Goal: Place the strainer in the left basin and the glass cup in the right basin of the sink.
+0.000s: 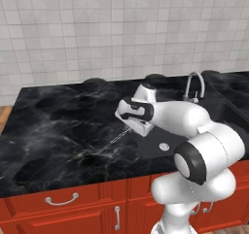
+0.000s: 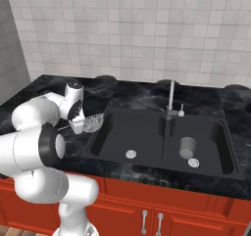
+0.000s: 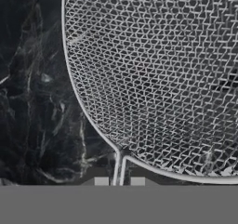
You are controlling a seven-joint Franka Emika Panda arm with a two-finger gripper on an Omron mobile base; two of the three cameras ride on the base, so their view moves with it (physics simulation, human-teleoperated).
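The strainer (image 3: 158,79) is a silvery wire-mesh bowl with a thin wire handle. My gripper (image 3: 119,181) is shut on that handle, just below the bowl's rim. In the right base view the gripper (image 2: 78,126) holds the strainer (image 2: 93,123) over the counter, just left of the left basin (image 2: 147,132). In the left base view the strainer's handle (image 1: 119,137) sticks out below the gripper (image 1: 140,127), and the hand hides the bowl. The glass cup (image 2: 187,147) stands upright in the right basin (image 2: 215,147) of the sink (image 2: 162,171), near its drain.
A curved silver faucet (image 2: 170,100) rises at the sink's divider, with a small dispenser (image 2: 181,111) beside it. Black marbled counter (image 1: 58,131) stretches left of the sink. A tiled wall closes the back. Red cabinets run below the counter.
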